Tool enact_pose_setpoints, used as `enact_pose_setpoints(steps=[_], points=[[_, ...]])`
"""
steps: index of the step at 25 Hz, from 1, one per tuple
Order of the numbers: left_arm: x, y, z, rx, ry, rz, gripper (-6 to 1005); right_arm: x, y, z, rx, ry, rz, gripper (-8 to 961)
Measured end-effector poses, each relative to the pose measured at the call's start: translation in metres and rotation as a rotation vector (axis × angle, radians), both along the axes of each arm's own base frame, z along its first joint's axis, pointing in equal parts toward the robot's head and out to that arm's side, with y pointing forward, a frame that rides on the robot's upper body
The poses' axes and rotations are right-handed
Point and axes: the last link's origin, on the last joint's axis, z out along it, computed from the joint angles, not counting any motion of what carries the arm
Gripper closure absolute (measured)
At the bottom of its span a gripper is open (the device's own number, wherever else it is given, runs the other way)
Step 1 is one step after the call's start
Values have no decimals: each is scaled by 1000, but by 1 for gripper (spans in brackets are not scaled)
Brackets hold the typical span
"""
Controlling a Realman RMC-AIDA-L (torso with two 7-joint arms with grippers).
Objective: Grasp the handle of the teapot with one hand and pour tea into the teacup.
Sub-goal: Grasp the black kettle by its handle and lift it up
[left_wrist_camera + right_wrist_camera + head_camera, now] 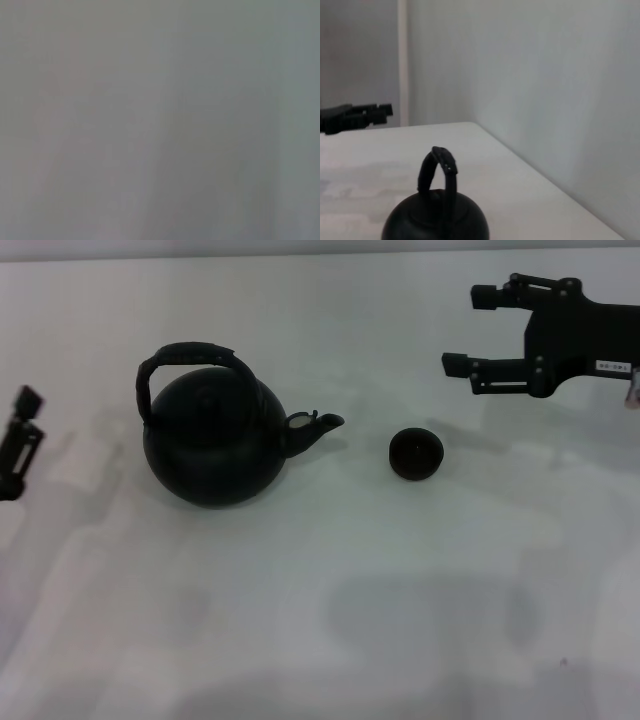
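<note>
Right gripper (458, 330) wide open, holding nothing. Teacup (416, 454) sits near it; teapot (215, 435) further off. Left gripper (20, 440) parked, state unclear.

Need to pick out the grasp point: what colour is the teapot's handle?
Black, matching the teapot; the handle shows best in the head view.

**Dark matt ware on a smooth white table**

The teapot (212, 445) looks matt black, faintly rough like cast iron. Its handle (190, 355) seems wrapped and textured. The teacup (415, 453) is dull and dark. The table (400, 620) is smooth white with a soft sheen.
</note>
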Motion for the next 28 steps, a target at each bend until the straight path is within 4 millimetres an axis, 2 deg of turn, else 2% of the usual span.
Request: enact_pose_setpoints(steps=[5,12,23,28], points=[[6,14,-13,-133,-10,-30,384,9,-2,0,9,20,-26,89],[10,29,-26,-244,-9,-27,389,11,-2,0,12,22,-28,90],[12,44,-32,-315,-25,-10,396,11,-2,0,10,21,-29,91],[15,52,-33,-366,-26,-20,432,11,-2,-1,7,19,-27,90]])
